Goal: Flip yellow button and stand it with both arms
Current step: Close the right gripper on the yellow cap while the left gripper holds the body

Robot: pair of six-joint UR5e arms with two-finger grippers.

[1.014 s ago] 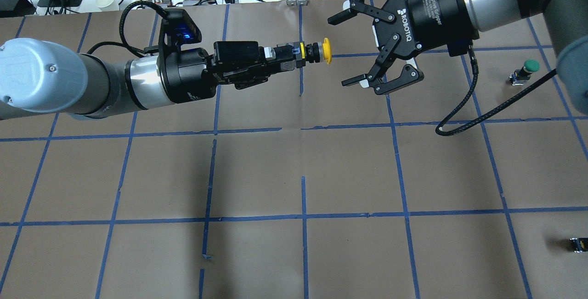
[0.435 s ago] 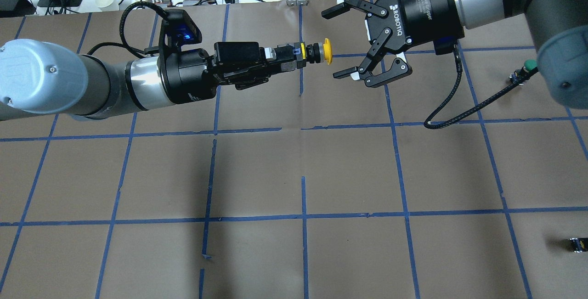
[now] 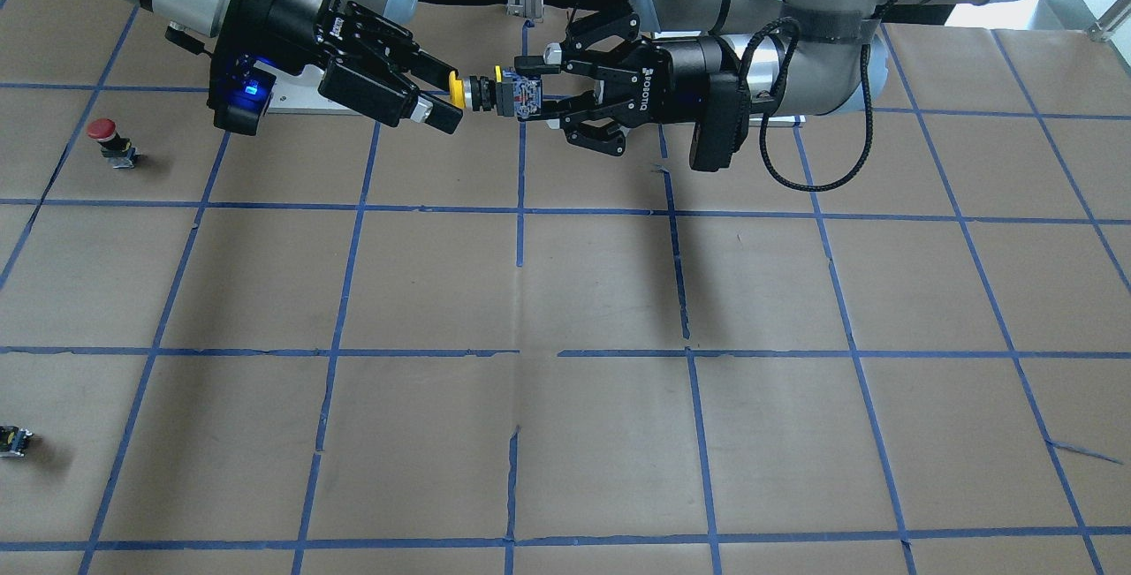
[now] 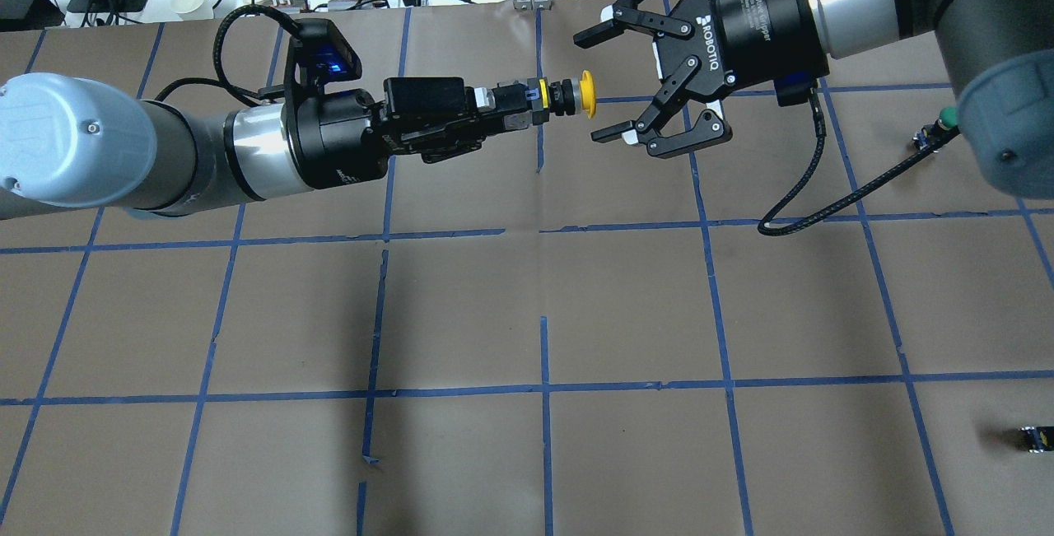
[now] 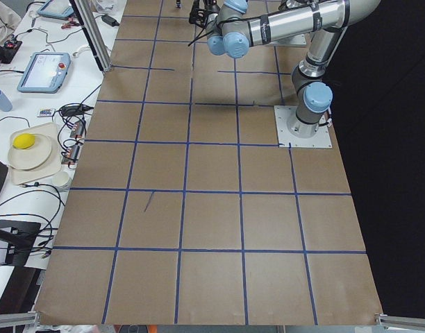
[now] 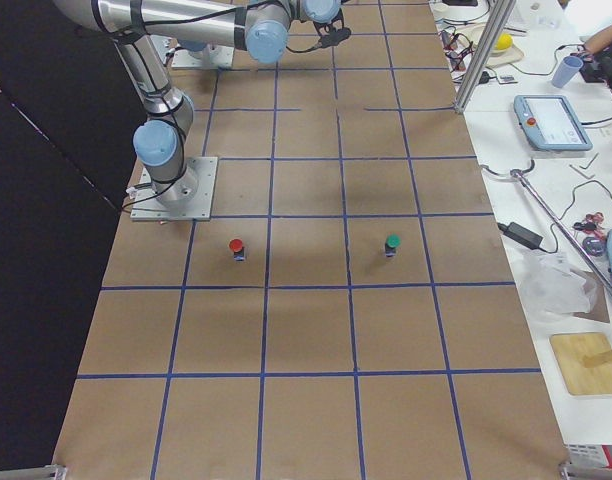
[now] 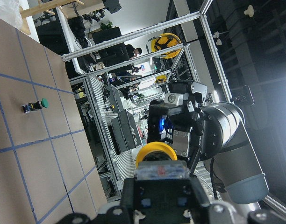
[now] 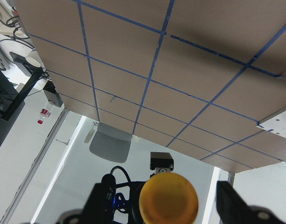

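Note:
The yellow button (image 4: 586,94) is held level in the air above the far middle of the table. My left gripper (image 4: 527,104) is shut on its black-grey body, and the yellow cap points towards my right gripper. My right gripper (image 4: 590,87) is open, with one finger on each side of the cap and not touching it. In the front-facing view the cap (image 3: 456,89) sits between the open fingers of the right gripper (image 3: 452,101), and the left gripper (image 3: 530,96) holds the body. The cap fills the bottom of the right wrist view (image 8: 168,198) and also shows in the left wrist view (image 7: 156,151).
A green-capped button (image 4: 947,118) stands at the far right, partly behind my right arm. A red-capped button (image 3: 106,138) stands on the table in the front-facing view. A small dark block (image 4: 1036,438) lies at the right edge. Blue tape divides the brown table (image 4: 543,289) into squares.
My right gripper has moved left towards the button and stayed open; its fingertips now flank the yellow cap. My left arm and the button have not moved.

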